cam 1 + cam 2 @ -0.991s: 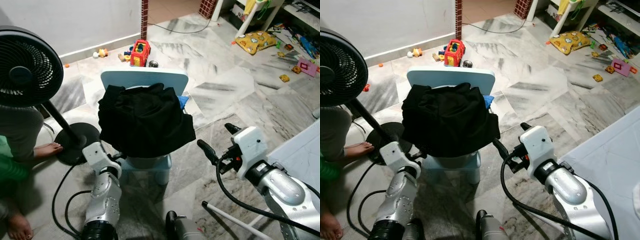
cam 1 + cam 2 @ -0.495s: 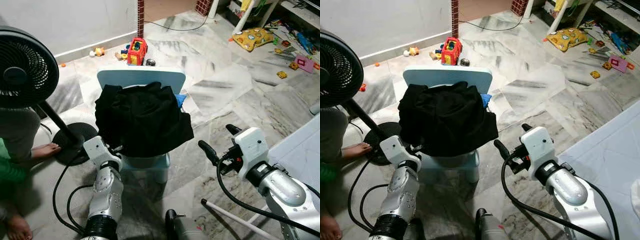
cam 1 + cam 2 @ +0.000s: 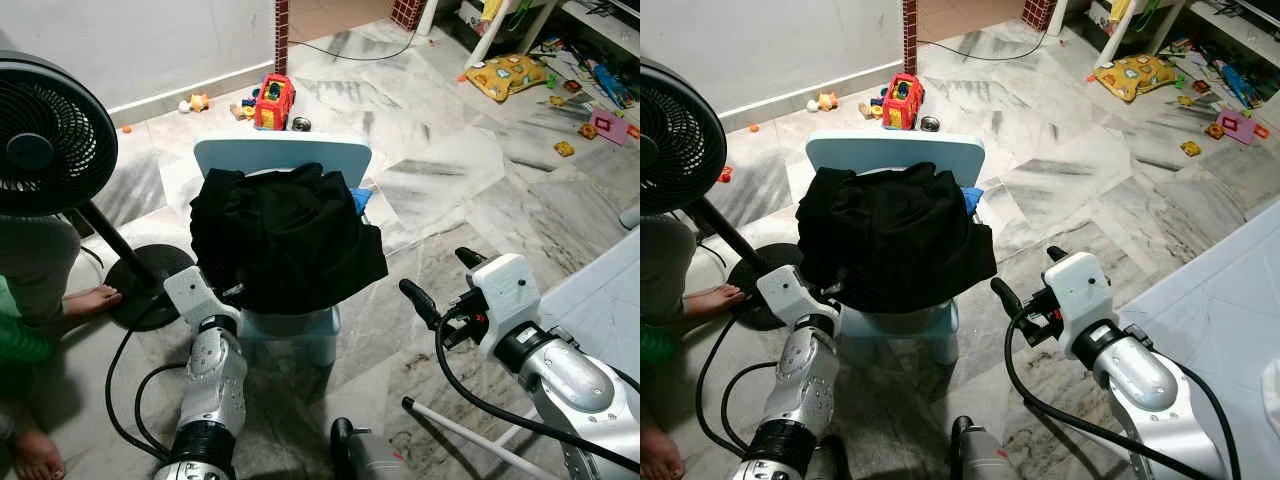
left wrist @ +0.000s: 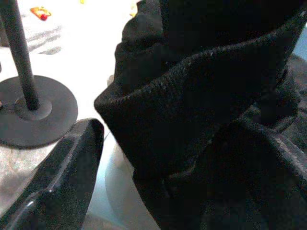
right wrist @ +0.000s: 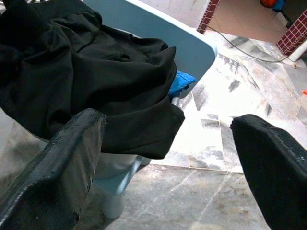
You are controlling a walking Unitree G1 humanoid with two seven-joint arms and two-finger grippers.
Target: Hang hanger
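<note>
A black garment (image 3: 285,235) lies heaped over a small light-blue chair (image 3: 285,155). A bit of blue fabric (image 3: 362,201) pokes out at the garment's right side, the rest hidden under the cloth. My left gripper (image 3: 236,291) is at the garment's lower left hem. In the left wrist view one finger (image 4: 62,177) is beside a fold of the cloth (image 4: 192,110), and the jaws stand apart with cloth between them. To the right of the chair my right gripper (image 3: 440,280) hangs open above the floor with nothing between its fingers.
A black standing fan (image 3: 50,130) with a round base (image 3: 140,285) stands left of the chair, and a person's foot (image 3: 90,300) is beside it. Toys (image 3: 278,103) and a yellow cushion (image 3: 510,78) lie on the marble floor behind. A white rod (image 3: 470,440) lies near right.
My left gripper has crept up and forward to the garment's hem. The right gripper has barely shifted. The camera has moved slightly.
</note>
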